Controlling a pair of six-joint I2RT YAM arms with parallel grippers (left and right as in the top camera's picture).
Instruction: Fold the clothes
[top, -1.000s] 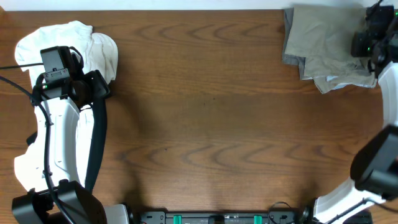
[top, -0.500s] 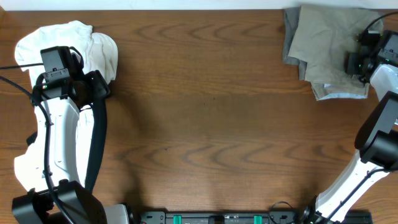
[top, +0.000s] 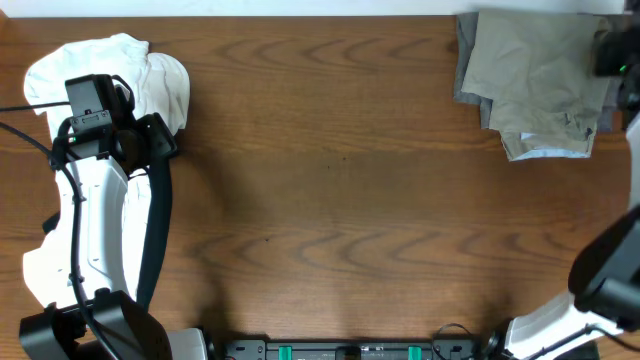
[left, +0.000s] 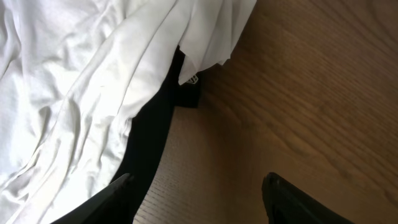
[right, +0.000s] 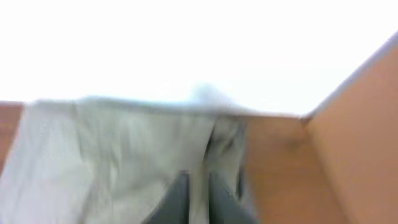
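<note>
The tabletop (top: 340, 200) is brown wood with a wavy, elongated grain running across its width. In the overhead view it fills nearly the entire frame. A narrow pale strip (top: 250, 6) lies along the far edge, beyond the wood. Lighting is even, and shadows are soft. In the right wrist view, a bright white zone (right: 186, 43) sits above the far edge. It is overexposed and blurred, so its nature cannot be determined.

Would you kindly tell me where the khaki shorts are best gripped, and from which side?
Probably the near right corner of the khaki shorts, where the pale lining shows: that edge lies free on the table, near the right gripper. Come from the right; the left side overlaps darker grey cloth.
</note>
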